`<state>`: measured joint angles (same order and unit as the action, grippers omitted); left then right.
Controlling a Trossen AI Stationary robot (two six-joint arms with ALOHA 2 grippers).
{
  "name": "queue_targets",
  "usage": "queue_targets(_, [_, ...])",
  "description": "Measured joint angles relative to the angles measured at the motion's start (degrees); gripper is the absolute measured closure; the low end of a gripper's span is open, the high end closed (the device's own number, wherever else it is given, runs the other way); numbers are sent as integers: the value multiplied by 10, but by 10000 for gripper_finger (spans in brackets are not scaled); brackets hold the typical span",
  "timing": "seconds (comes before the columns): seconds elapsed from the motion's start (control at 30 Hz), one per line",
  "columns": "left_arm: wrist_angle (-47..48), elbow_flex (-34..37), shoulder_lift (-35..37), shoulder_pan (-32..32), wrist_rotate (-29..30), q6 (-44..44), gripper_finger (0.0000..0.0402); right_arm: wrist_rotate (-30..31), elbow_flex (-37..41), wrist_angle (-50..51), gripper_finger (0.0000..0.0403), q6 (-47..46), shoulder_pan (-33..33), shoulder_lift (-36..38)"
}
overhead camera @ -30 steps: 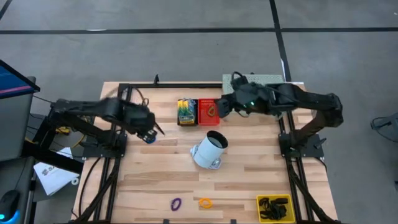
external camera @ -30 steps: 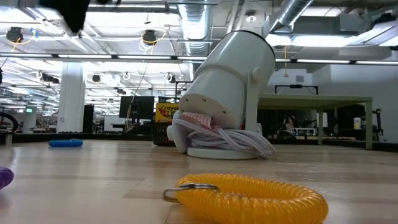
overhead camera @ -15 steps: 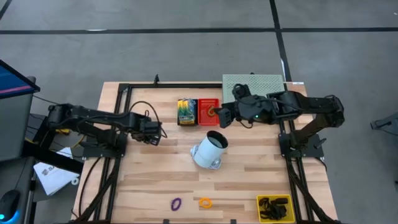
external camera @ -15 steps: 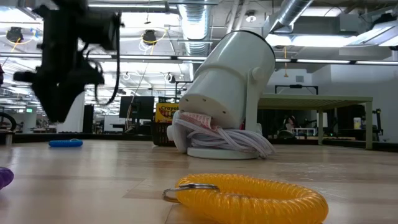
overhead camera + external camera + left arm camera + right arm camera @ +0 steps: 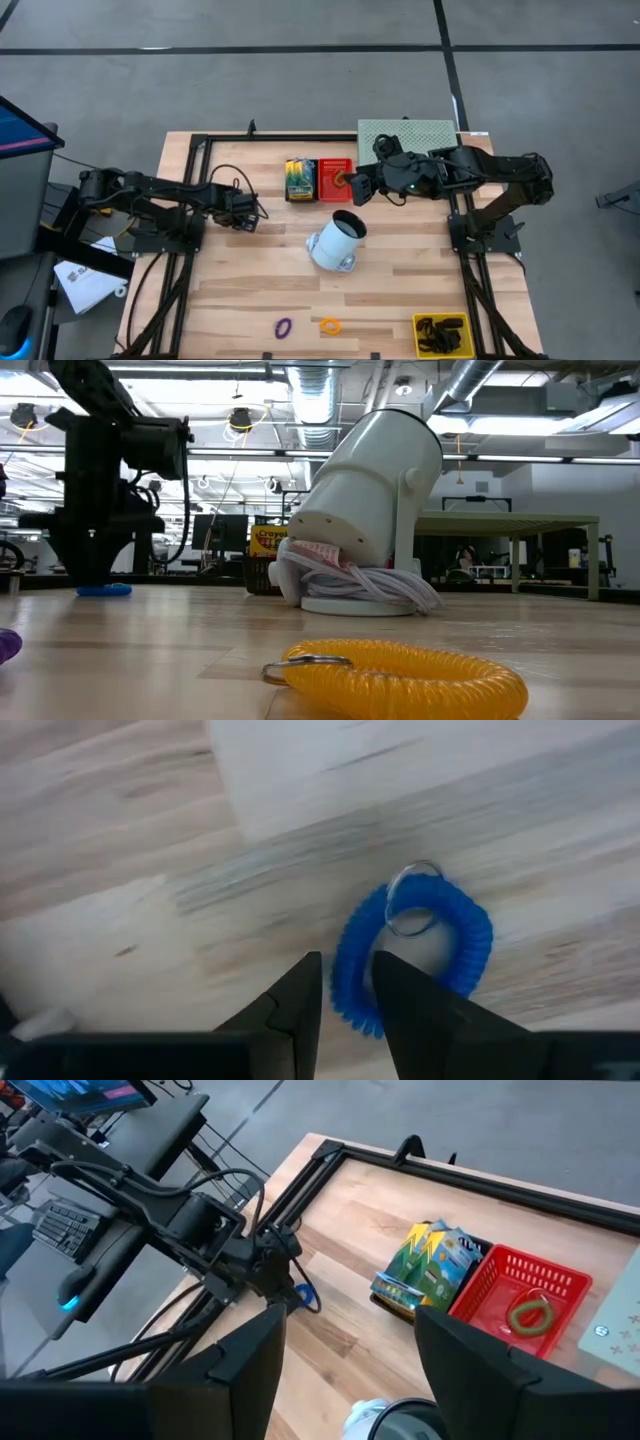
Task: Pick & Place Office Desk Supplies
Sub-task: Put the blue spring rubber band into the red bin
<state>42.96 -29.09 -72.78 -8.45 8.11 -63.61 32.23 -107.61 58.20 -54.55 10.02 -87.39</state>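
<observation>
Wooden counter (image 5: 400,290), sorting early: green ring (image 5: 528,1317) binned under our half-open right end effector (image 5: 345,184); left end effector (image 5: 345,985), narrowly parted, straddles blue ring (image 5: 415,955); purple ring (image 5: 283,326), orange ring (image 5: 330,325) far off.

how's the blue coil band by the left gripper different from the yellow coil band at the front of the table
The blue coiled wrist band lies at the table's left side, with the left gripper down over it, its fingers straddling one side of the coil; the yellow coiled wrist band lies at the front edge with no gripper near. They differ in colour, blue against yellow. Both are spiral plastic loops with a small metal key ring, lying flat on the wooden table.
</observation>
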Motion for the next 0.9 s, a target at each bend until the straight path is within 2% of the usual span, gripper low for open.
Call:
queue_targets(0.13, [-15,8,-19,0,0,10,319,-1,0,0,184,5,0,0])
queue_targets(0.3, [-25,9,-14,0,7,35,386,0,0,0,184,5,4,0])
queue_targets(0.47, [-45,15,26,0,9,83,395,6,0,1,184,5,24,2])
queue_targets(0.57, [-99,11,86,8,-50,120,396,17,0,18,184,-12,55,9])
queue_targets(0.67, [-154,9,146,34,-145,138,397,46,0,77,184,-76,96,23])
queue_targets(0.77, [-239,-17,203,74,-203,138,397,84,0,159,184,-190,134,43])
queue_targets(0.83, [-302,-40,218,98,-201,140,397,125,0,199,184,-258,161,54])
queue_targets(0.9, [-357,-77,211,101,-166,161,397,169,0,228,184,-312,187,64])
